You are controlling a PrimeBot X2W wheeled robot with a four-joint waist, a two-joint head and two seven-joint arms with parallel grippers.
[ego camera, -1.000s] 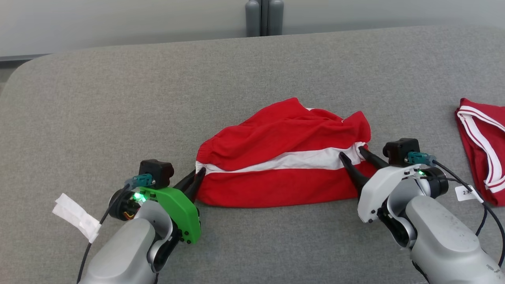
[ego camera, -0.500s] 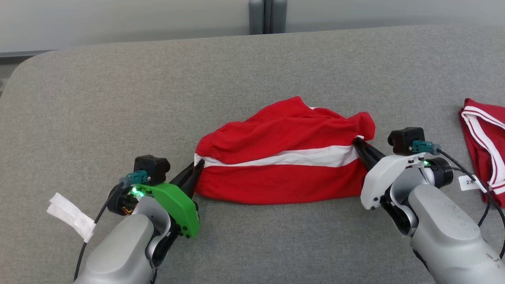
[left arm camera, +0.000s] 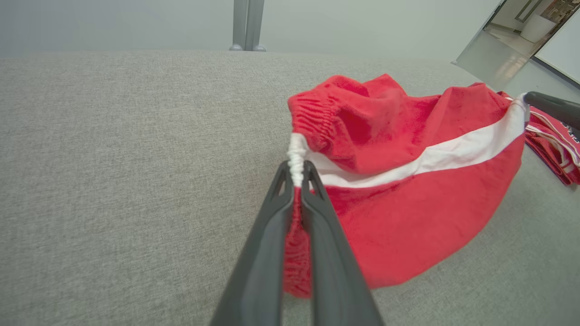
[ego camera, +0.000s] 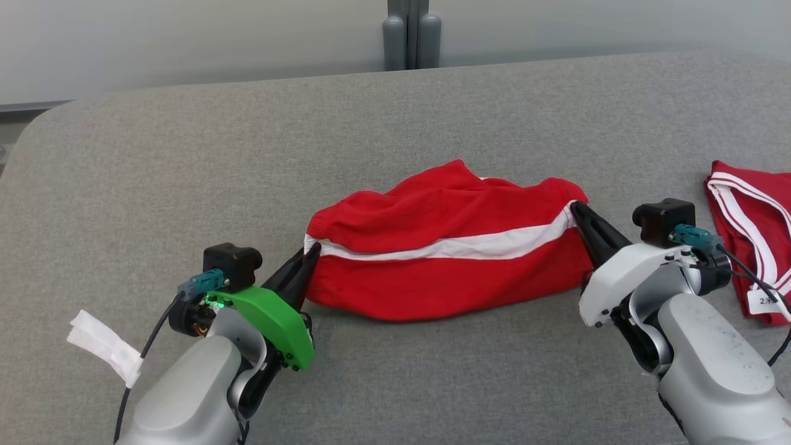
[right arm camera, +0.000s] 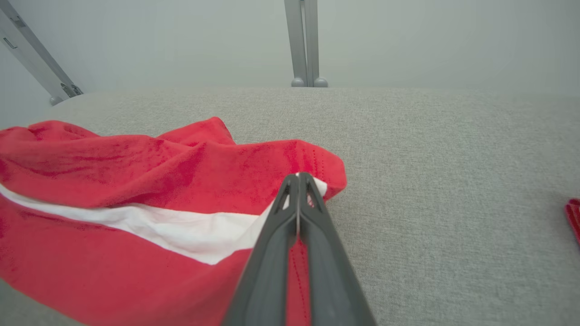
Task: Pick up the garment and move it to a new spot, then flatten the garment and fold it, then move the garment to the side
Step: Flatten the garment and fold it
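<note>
Both ends pinched: my left gripper (ego camera: 311,252) is clamped on the white waistband end, my right gripper (ego camera: 576,207) on the opposite stripe end. The garment (ego camera: 445,281) spans between them, long axis left-to-right, sagging to the grey surface (ego camera: 185,154). Neither arm nearer; next I'd lift it off the table.

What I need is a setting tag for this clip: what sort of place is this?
Likely a robot lab or test room, not a home: a grey fabric-covered table, a bare pale wall with a metal post, and a second red garment laid aside.
</note>
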